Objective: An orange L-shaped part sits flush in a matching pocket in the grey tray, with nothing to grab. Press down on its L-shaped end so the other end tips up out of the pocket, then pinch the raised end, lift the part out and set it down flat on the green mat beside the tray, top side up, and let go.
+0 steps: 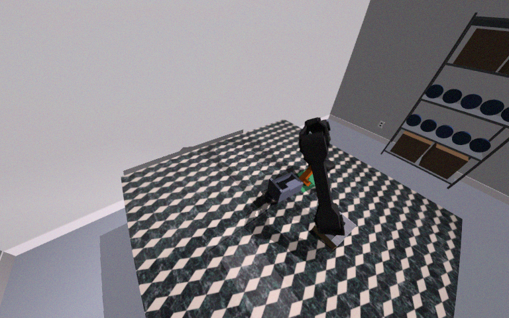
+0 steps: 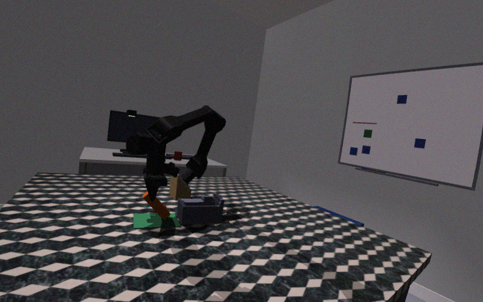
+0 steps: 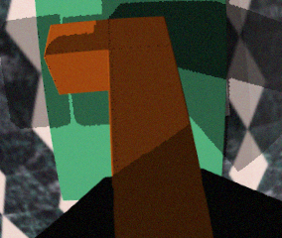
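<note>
The orange L-shaped part (image 1: pixel 307 177) (image 2: pixel 156 206) (image 3: pixel 148 126) is out of the tray and hangs tilted, its L-shaped end lowest, over the green mat (image 1: pixel 305 188) (image 2: pixel 142 221) (image 3: pixel 81 159). My gripper (image 2: pixel 148 194) (image 3: pixel 161 228) is shut on the part's upper end. In the wrist view the short leg of the L points left, with the mat right beneath it. I cannot tell whether the low end touches the mat. The grey tray (image 1: pixel 285 192) (image 2: pixel 199 216) stands beside the mat with its pocket empty.
The arm's base (image 1: pixel 334 235) (image 2: pixel 179 188) stands on the checkered table behind the tray. The table's right edge (image 2: pixel 420 258) drops off near the whiteboard wall. A desk with a monitor (image 2: pixel 124 127) is behind the table, and a shelf rack (image 1: pixel 466 106) is on the far wall.
</note>
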Tool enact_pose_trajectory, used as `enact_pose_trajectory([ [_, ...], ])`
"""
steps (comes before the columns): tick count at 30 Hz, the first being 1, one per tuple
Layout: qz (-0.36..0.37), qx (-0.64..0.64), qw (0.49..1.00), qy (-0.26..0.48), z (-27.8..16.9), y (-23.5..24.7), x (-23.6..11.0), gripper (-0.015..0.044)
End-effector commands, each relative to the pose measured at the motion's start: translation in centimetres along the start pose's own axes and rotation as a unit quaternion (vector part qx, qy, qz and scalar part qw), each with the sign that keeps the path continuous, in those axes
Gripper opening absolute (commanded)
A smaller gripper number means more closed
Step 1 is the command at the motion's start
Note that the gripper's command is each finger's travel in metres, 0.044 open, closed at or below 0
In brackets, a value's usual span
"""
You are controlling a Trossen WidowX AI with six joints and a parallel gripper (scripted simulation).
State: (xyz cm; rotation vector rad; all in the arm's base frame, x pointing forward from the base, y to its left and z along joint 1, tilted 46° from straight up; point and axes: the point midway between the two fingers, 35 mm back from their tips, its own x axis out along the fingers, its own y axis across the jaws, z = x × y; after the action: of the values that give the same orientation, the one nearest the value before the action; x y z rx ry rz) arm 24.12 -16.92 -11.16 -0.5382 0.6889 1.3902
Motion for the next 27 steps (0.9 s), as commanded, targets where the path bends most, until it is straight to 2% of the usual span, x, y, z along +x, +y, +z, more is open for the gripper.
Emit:
enact_pose_trajectory([
  [1,-0.001,0.005,1.000,-0.003,0.11,0.13,0.28,0.0000],
  [19,0.001,0.001,1.000,-0.001,0.06,0.13,0.21,0.0000],
  [27,0.001,0.001,1.000,-0.001,0.06,0.13,0.21,0.0210],
])
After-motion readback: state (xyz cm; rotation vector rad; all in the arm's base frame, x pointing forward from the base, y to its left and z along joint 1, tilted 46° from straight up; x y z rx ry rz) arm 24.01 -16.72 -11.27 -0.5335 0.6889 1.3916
